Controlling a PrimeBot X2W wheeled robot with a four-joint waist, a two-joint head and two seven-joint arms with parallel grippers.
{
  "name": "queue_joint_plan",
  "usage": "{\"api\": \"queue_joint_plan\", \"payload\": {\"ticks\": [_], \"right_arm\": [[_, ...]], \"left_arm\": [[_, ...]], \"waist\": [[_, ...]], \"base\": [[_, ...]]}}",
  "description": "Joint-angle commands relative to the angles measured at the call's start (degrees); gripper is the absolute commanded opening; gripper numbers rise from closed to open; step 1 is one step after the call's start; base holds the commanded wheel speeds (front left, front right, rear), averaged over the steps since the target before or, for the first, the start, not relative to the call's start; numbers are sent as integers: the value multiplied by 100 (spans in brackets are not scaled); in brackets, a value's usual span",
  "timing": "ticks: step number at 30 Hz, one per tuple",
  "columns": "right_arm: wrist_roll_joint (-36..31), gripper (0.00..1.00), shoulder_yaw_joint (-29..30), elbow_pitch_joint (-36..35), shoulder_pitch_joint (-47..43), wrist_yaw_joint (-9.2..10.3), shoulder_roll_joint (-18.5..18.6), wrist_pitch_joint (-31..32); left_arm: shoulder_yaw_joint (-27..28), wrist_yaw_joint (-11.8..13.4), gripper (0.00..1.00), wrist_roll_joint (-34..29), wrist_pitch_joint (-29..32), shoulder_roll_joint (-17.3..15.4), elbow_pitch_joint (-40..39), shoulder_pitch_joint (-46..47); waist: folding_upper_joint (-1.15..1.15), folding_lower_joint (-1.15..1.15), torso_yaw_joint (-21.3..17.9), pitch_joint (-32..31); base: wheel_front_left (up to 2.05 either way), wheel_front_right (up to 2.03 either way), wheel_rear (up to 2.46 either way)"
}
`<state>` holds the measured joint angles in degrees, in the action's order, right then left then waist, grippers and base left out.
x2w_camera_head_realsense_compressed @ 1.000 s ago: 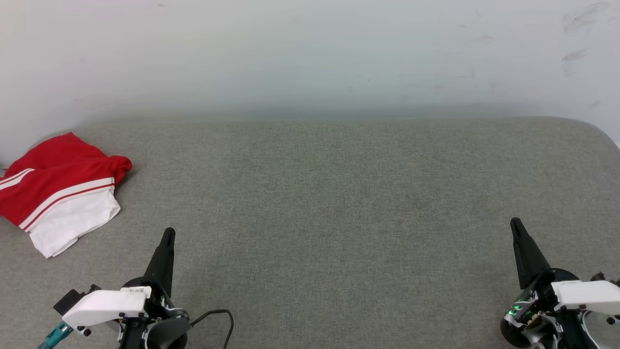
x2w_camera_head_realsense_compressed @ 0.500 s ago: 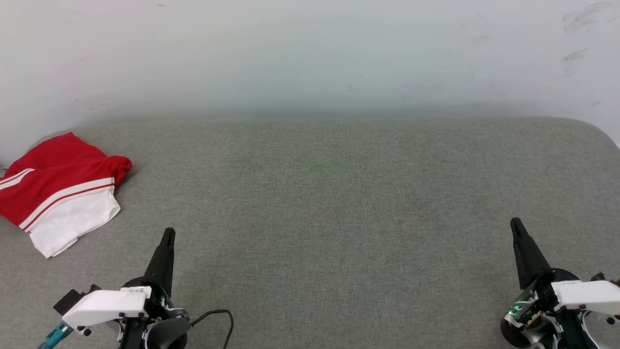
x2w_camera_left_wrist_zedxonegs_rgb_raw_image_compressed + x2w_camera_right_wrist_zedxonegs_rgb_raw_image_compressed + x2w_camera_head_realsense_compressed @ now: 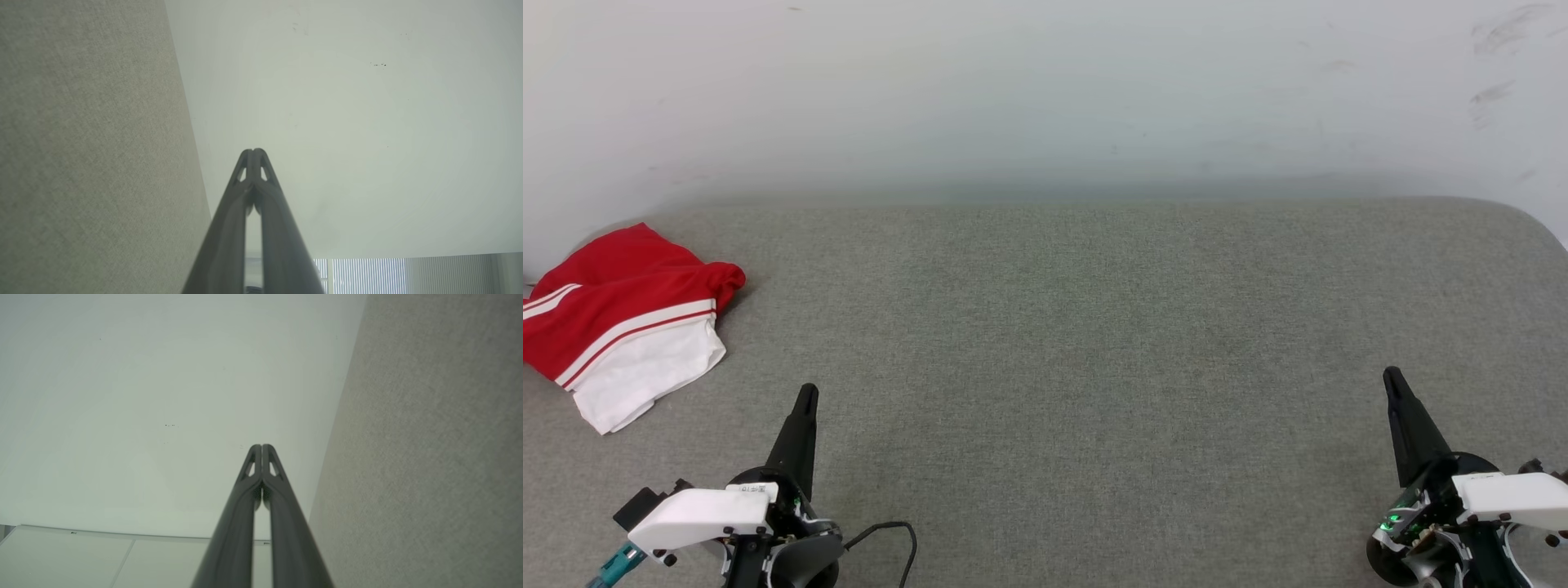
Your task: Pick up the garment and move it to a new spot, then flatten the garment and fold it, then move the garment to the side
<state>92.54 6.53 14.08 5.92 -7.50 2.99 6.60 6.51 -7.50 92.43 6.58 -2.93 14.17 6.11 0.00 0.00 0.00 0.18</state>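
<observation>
Red-and-white garment [image 3: 625,322] lay heaped at the counter's [image 3: 1094,343] far-left edge, beside the wall [image 3: 1045,98]. Near edge: left hand [image 3: 805,394] and right hand [image 3: 1390,376] each clenched, fingers together, empty, well apart from it.

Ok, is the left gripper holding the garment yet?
No, the left gripper is shut and empty, well clear of the bunched garment.

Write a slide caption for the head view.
Bundled red-and-white garment lies far left on the grey surface; left gripper and right gripper rest shut and empty nearer the robot.
</observation>
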Motion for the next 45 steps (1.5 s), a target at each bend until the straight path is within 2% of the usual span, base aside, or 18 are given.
{"api": "queue_joint_plan", "payload": {"ticks": [1, 3, 4, 12, 21, 35, 45], "right_arm": [[-26, 0, -3, 3, 74, 2, -25, 1], [-26, 0, -4, 3, 74, 2, -25, 1], [1, 100, -1, 16, -10, 0, 1, 0], [-184, 100, -11, 78, -167, 0, -3, -163], [-1126, 100, 17, -228, -225, 0, -4, -413], [-2948, 100, -113, -842, -323, 0, -5, -755], [-4069, 100, -247, -946, -405, 1, -7, -970]], "left_arm": [[12, -9, 0, -4, 7, 12, -13, 35], [12, -9, 0, -4, 7, 12, -14, 35], [-3, 1, 100, 0, -2, 0, 17, -5], [-33, 1, 100, -121, -166, 10, 26, -148], [115, 84, 100, -902, -415, 9, -220, -144], [-184, 698, 100, -2974, -757, 7, -844, -251], [-429, 917, 100, -4101, -971, 6, -988, -315]], "waist": [[0, 0, 0, 0], [0, 0, 0, 0], [0, 0, 0, 0], [0, 0, 1, 5], [0, 0, 8, 18], [0, 0, 25, 37], [0, 0, 45, 46]], "base": [[0, 0, 0], [0, 0, 0], [0, 0, 0], [0, 0, 0], [0, 0, 0], [0, 0, 0], [0, 0, 0]]}}
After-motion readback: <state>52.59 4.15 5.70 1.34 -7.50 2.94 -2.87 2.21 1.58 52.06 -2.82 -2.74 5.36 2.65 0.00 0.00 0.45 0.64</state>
